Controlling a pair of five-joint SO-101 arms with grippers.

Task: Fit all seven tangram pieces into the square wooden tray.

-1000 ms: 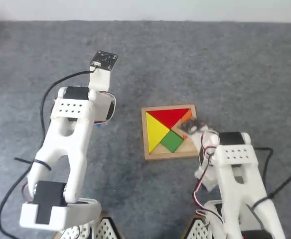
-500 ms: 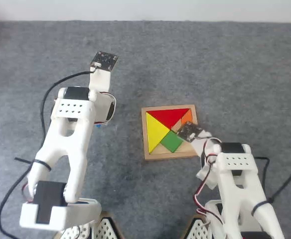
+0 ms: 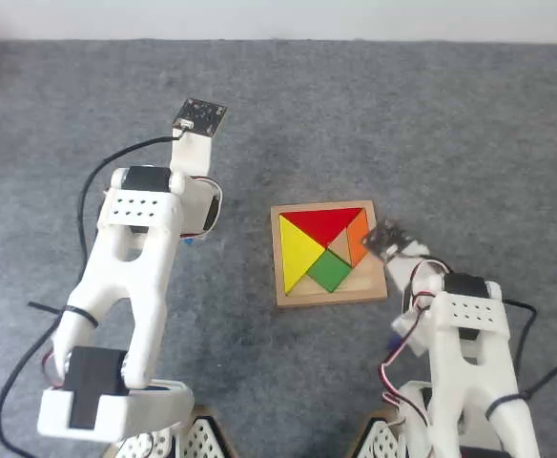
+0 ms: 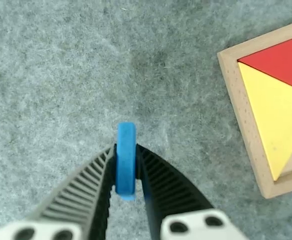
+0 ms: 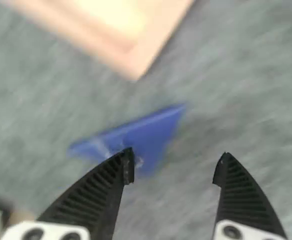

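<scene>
Blue triangle [image 5: 136,135] lies flat on the grey carpet [image 3: 469,143] near a corner of the tray [image 3: 328,299], on its right side. The right gripper [image 5: 176,156] hangs over it, jaws apart. Farther in, the tray sits mid-table holding a green square [image 3: 329,272], a yellow triangle [image 3: 298,253], an orange piece [image 3: 358,239] and a red triangle [image 3: 324,224]. Left of the tray, the left gripper [image 4: 126,148] is clamped on a blue piece [image 4: 126,165] held on edge above the carpet.
</scene>
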